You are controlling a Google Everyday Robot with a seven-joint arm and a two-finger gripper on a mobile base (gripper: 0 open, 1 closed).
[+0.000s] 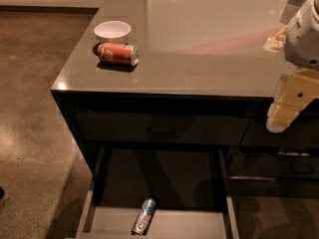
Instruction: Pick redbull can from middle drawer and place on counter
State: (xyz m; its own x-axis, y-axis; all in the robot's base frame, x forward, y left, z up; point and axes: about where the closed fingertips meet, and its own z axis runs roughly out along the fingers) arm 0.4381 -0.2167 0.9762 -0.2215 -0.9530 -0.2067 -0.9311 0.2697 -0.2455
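Observation:
The redbull can (144, 216), slim, blue and silver, lies on its side on the light grey floor of the open middle drawer (199, 224) at the bottom of the view. The counter (199, 59) is a glossy grey-brown top with a lighter reflective rectangle, above the dark cabinet. My gripper (285, 106) hangs at the right edge of the view, in front of the counter's front edge, well above and to the right of the can. It holds nothing that I can see.
A white bowl (112, 31) and an orange-red soda can (117, 54) lying on its side sit at the counter's left front. A shut dark drawer with a black handle (160, 130) is above the open one. Brown floor lies to the left.

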